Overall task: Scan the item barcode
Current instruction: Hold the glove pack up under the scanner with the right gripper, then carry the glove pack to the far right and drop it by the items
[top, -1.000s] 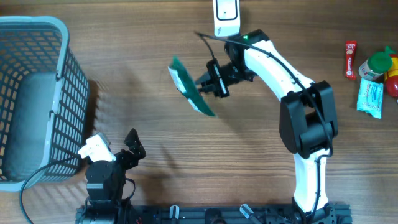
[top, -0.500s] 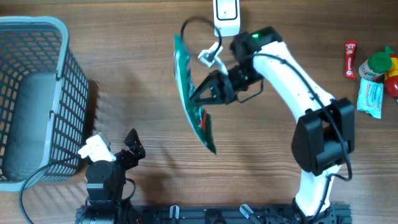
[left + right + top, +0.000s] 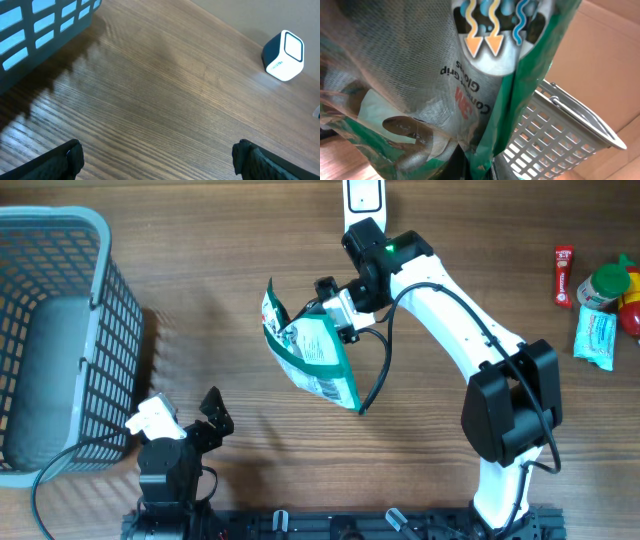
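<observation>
The right gripper [image 3: 333,312] clamps a green glove packet [image 3: 318,358] aloft over the tabletop [image 3: 200,300], near the white scanner [image 3: 362,200]. The left gripper [image 3: 159,160] sits spread wide beside the grey basket [image 3: 60,225].

You are looking down on a brown wood-grain table [image 3: 165,100]. In the upper left of the frame stands a pale blue plastic lattice basket [image 3: 45,25], its shadow lying on the boards beneath it. At the upper right, a small dark teal box scanner with a glowing white face [image 3: 284,56] sits on the table. Your left gripper [image 3: 159,159] shows its black fingers [image 3: 67,159] in the two lower corners, spread wide, with table wood between them.
</observation>
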Available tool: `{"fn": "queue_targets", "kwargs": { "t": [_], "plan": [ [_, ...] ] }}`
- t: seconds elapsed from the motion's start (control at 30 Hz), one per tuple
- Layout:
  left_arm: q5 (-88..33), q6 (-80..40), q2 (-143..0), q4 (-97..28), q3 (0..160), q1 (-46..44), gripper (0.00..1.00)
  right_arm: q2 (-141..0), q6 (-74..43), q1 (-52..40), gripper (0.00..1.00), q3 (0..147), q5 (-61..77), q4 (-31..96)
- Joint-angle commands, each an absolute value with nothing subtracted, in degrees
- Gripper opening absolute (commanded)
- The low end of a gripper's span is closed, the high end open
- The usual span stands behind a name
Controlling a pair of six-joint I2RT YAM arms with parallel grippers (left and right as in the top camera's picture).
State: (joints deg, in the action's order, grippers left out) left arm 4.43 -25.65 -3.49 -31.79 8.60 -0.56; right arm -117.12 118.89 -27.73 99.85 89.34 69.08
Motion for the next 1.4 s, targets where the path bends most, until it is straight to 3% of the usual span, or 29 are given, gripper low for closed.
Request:
{"fn": "queue_targets", "kwargs": {
  "t": [0.0,0.17,0.23,0.33,0.4,0.5,0.57,0.7,0.8,1.03,1.37],
  "plan": [
    [3.92,-25.96,-3.18,-31.94,8.58,-0.21,1.0,-116.01,121.51,-27.86,0.04,100.71,93.01,68.95],
    [3.92,-25.96,-3.18,-31.94,8.58,-0.21,1.0,-115.61,120.46,-27.83,0.04,100.71,92.99,69.76],
    [3.92,-25.96,-3.18,-31.94,8.58,-0.21,1.0,-115.42,110.56,-27.7,0.04,100.71,92.97,69.95],
    [3.92,-25.96,-3.18,-31.94,8.58,-0.21,1.0,-115.63,82.74,-27.29,0.04,100.68,86.28,69.93],
    [3.92,-25.96,-3.18,-31.94,8.58,-0.21,1.0,-115.63,52.93,-27.31,0.04,100.68,67.29,69.93],
    [3.92,-25.96,-3.18,-31.94,8.58,-0.21,1.0,-115.63,20.86,-27.31,0.04,100.68,43.09,69.93],
    [3.9,-25.96,-3.18,-31.94,8.58,-0.21,1.0,-115.63,6.5,-27.22,0.04,100.57,26.44,71.16],
    [3.92,-25.96,-3.18,-31.94,8.58,-0.21,1.0,-115.63,-15.05,-24.97,0.04,100.57,5.69,76.29],
    [3.92,-25.96,-3.18,-31.94,8.58,-0.21,1.0,-115.63,-19.9,-21.82,0.04,100.6,4.64,74.22],
    [3.92,-25.96,-3.18,-31.94,8.58,-0.21,1.0,-117.95,-19.11,-12.6,0.05,103.24,6.81,64.01],
    [3.92,-25.96,-3.18,-31.94,8.58,-0.21,1.0,-140.33,-22.68,-10.92,0.05,132.27,9.13,64.6]
  ]
}}
